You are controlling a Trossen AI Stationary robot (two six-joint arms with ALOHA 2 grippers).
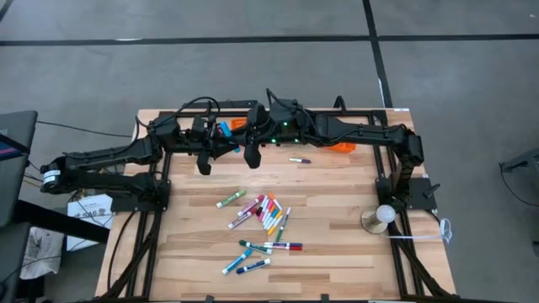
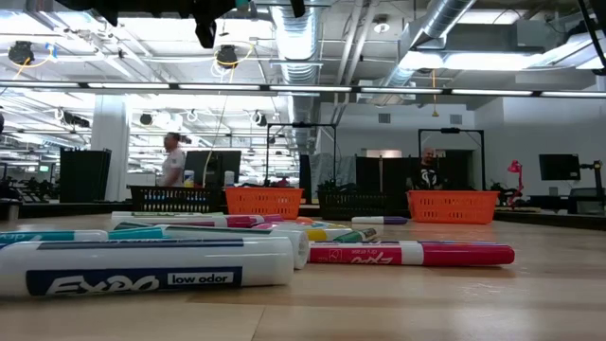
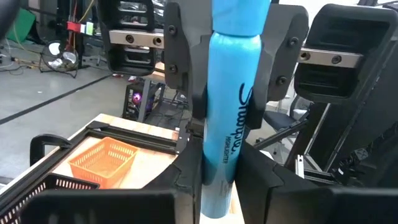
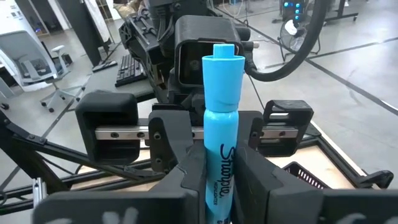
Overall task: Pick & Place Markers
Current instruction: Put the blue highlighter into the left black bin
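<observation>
A light blue marker [image 1: 224, 129] is held high above the far part of the table between both grippers, upright with its cap [image 4: 222, 68] on top. My left gripper [image 3: 221, 193] comes from the table's left and my right gripper [image 4: 219, 186] from the right, facing each other, both shut on this marker. Several other markers [image 1: 265, 215] in mixed colours lie flat in a loose heap on the middle and near part of the table. A single purple-capped marker [image 1: 300, 160] lies apart, farther back. My left gripper pinches the blue marker's barrel near its lower end [image 3: 219, 180] between both fingers, which come level from the table's left and lie across it. The marker stands upright, lifted clear. My right gripper pinches the printed part of the barrel [image 4: 221, 171] below the cap between both fingers. It comes level from the table's right, across the marker. Its fingers [image 3: 180, 56] show around the upper barrel in the left wrist view.
Orange mesh baskets [image 1: 341, 147] [image 3: 102, 162] and black ones [image 2: 170, 197] stand along the table's far edge. A round lamp-like object [image 1: 381, 217] sits near the right edge. Near the low camera lies a white Expo marker [image 2: 142, 265]. People [image 2: 173, 156] stand in the room beyond.
</observation>
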